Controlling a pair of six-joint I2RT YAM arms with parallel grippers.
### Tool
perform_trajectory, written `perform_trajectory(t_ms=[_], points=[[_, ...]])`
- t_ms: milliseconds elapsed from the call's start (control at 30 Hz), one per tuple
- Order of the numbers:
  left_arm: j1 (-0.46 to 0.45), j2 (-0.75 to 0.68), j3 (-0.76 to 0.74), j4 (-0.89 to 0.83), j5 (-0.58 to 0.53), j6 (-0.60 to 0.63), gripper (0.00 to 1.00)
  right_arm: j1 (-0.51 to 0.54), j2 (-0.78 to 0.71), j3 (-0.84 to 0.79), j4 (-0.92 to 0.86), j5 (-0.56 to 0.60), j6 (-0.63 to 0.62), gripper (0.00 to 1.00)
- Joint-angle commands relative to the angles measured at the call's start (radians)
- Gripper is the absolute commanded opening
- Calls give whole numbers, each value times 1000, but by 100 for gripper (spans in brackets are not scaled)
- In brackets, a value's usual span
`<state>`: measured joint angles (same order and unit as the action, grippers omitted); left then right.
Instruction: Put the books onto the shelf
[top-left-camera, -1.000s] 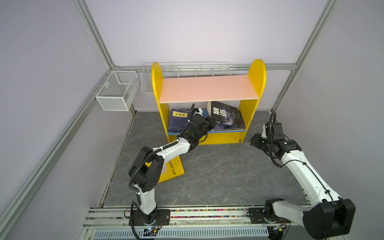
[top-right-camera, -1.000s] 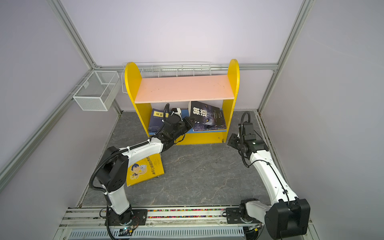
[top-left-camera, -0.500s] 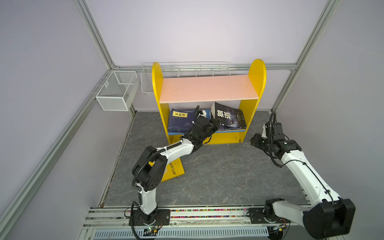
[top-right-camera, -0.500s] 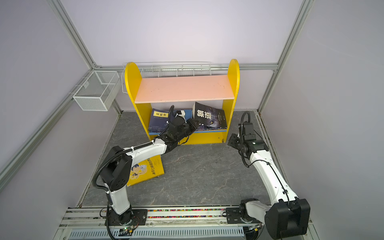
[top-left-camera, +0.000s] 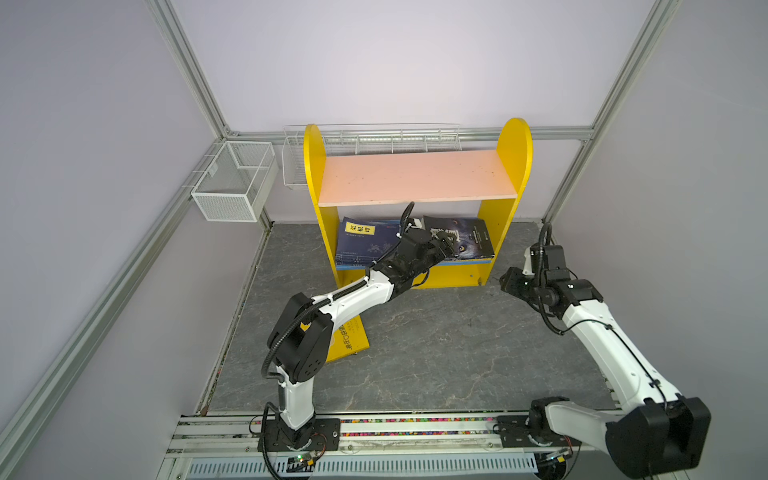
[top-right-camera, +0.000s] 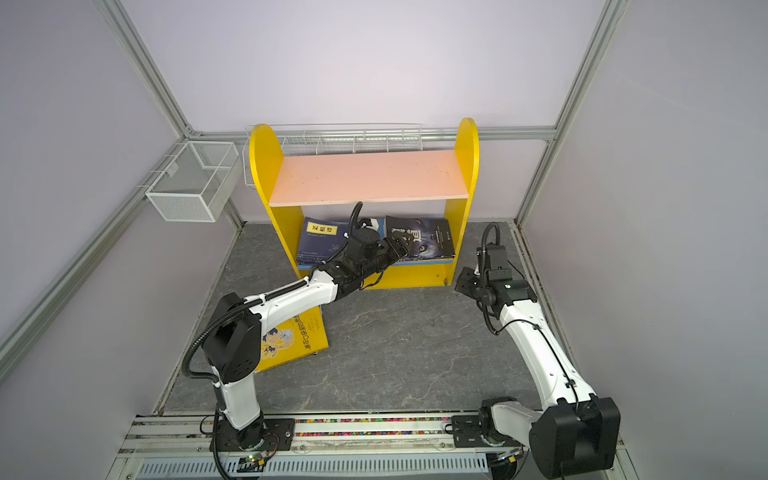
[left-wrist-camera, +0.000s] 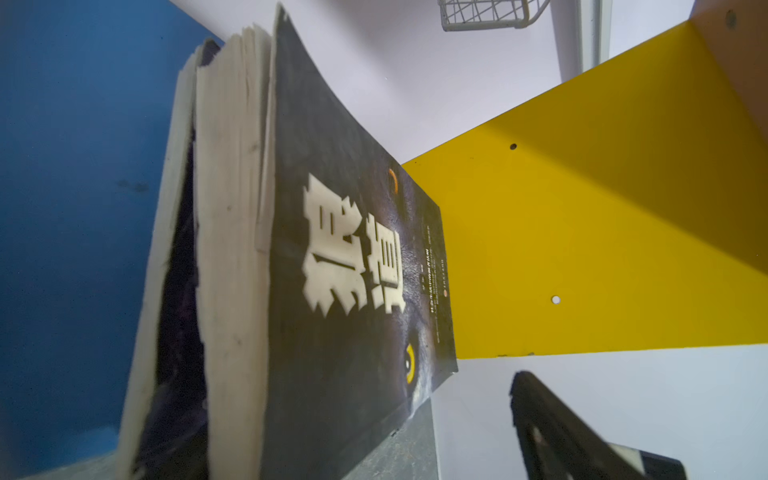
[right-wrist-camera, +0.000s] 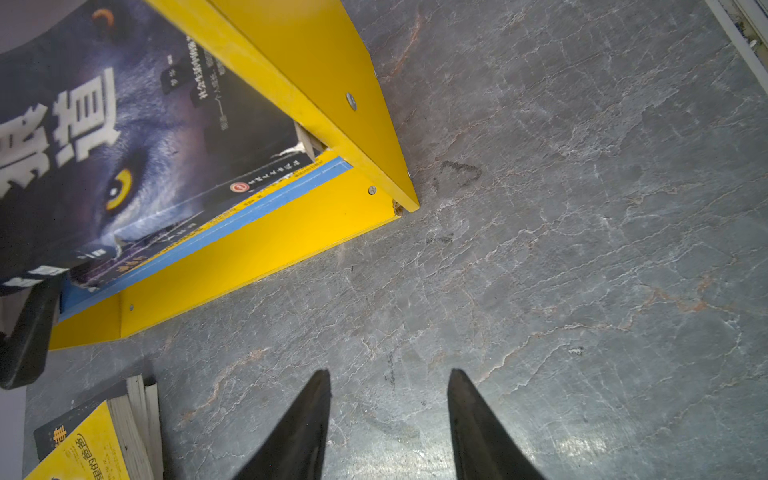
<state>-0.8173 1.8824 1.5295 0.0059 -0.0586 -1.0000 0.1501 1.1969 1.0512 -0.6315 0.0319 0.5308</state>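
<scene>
Your small two-tier shelf: yellow round-topped sides, pink upper board, blue lower. On the lower: navy yellow-labelled paperback flat at left, dark wolf-cover paperback at right. Yellow cartoon paperback lies on the counter.

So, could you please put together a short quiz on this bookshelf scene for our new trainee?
1. True or false: the yellow book lies on the floor, not on the shelf.
2. Where is the dark book with the wolf's eye? A: on the pink top board. B: on the lower level, over the blue board. C: in a wire basket.
3. What does the right gripper hold?
Key: 1 true. 2 B. 3 nothing; its jaws stand apart above the floor.
</scene>
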Motion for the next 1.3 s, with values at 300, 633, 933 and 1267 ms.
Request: perform_trajectory(t_ms=[300,633,933,1267], points=[[-5,19,215,-440,-168,139,100,-4,6,4,7,-26,-5,49],[-4,54,222,-452,-132,146,95,-4,16,4,13,-39,-1,49],[-3,98,262,-464,-104,151,79,-4,14,-11,23,-37,0,48],[-4,165,365,-515,-111,182,78,-3,10,-14,36,-61,-6,49]])
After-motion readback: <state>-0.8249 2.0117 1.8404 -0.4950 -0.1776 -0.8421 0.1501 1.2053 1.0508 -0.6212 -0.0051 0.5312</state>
